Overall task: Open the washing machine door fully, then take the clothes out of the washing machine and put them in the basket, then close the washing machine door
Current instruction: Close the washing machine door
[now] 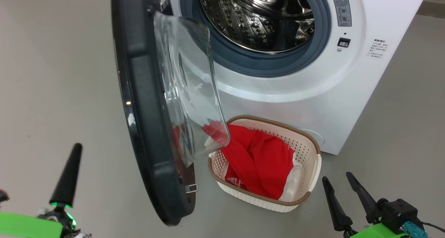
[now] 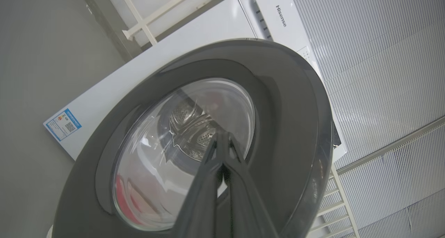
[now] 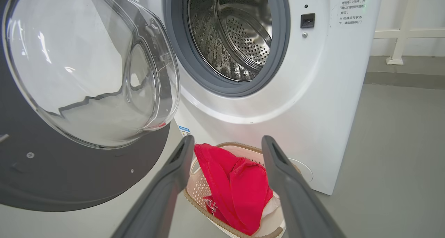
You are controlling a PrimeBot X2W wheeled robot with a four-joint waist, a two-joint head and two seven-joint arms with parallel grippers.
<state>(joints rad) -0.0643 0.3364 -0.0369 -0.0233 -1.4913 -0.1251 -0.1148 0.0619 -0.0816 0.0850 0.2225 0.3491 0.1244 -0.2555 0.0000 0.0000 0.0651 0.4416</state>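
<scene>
Smooth grey floor point(image 1: 52, 74) was seen throughout; white tubular railing point(image 3: 399, 36) and white ribbed wall panel point(image 2: 382, 74) were noted at the back.

Smooth grey floor point(image 1: 52, 74), ribbed white wall panels point(image 2: 382, 74).

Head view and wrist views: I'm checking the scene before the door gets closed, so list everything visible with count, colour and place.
washing machine: one, white, standing on the floor.
drum: one, steel, inside the machine's opening.
washing machine door: one, black rim with clear glass bowl, swung open.
basket: one, cream with brown rim, on the floor before the machine.
clothes: one heap, red and white, in the basket.
label: one, blue-edged, low on the machine's side.
floor: grey.
left claw: one, dark, shut, pointing at the door's outer face.
right claw: one, dark, open, holding nothing, near the basket.
</scene>
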